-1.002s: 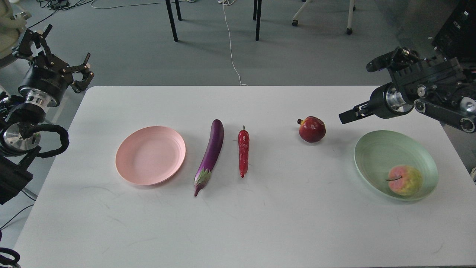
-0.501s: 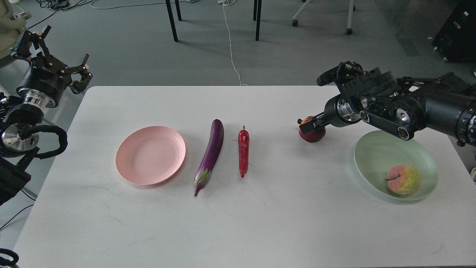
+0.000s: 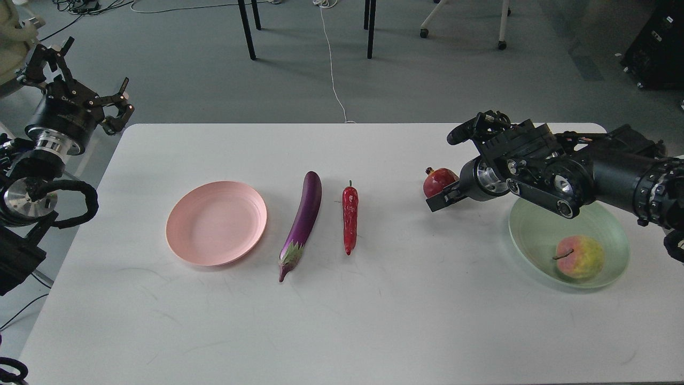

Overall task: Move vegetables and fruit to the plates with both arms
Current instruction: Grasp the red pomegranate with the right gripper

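The dark red pomegranate (image 3: 438, 179) sits on the white table (image 3: 342, 321), partly hidden by my right gripper (image 3: 441, 195). One finger (image 3: 439, 201) lies in front of the fruit; the other is hidden behind it. The yellow-pink apple-like fruit (image 3: 580, 258) lies in the pale green plate (image 3: 529, 235). The purple eggplant (image 3: 303, 222) and the red chili (image 3: 350, 216) lie side by side at the middle. The pale pink plate (image 3: 216, 222) is empty to their left. My left gripper (image 3: 85, 75) is open and empty, off the table's far left corner.
My right forearm (image 3: 614, 176) reaches over the far rim of the green plate. Chair and table legs (image 3: 247, 29) and a white cable (image 3: 331, 64) are on the floor beyond the table's far edge.
My right arm has swung left and down from the table's right edge until its gripper reaches the pomegranate. The apple has shifted slightly in the green plate. The left arm has barely moved.
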